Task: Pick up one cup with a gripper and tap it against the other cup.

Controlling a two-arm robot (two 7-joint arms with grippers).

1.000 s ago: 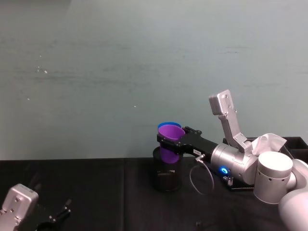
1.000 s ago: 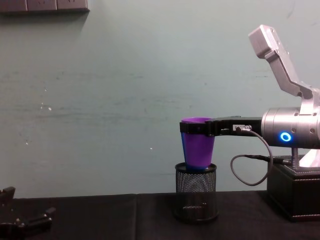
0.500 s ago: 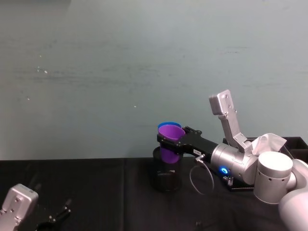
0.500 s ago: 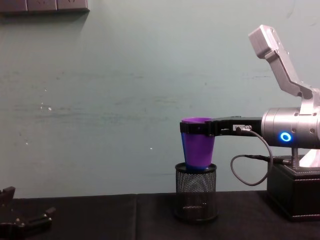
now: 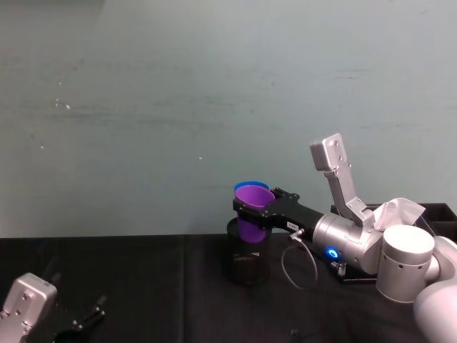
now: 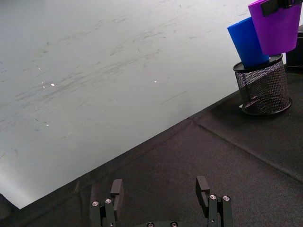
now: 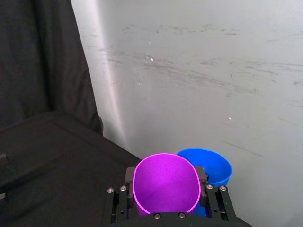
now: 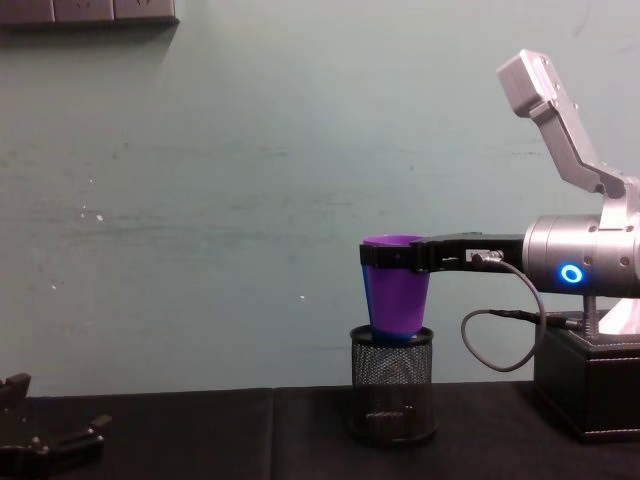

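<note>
Purple cup [image 8: 397, 300] clamped in right gripper [image 7: 165, 177] jaws beside blue cup [image 6: 247, 42]; left gripper [image 6: 159, 187] jaws spread.

Head looks down, chest apparently level, right wrist nearest; all share the purple cup [image 8: 398, 308].

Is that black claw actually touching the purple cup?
Touching. In the right wrist view the right gripper has its jaws pressed against both sides of the purple cup, squeezing its rim out of round.
</note>
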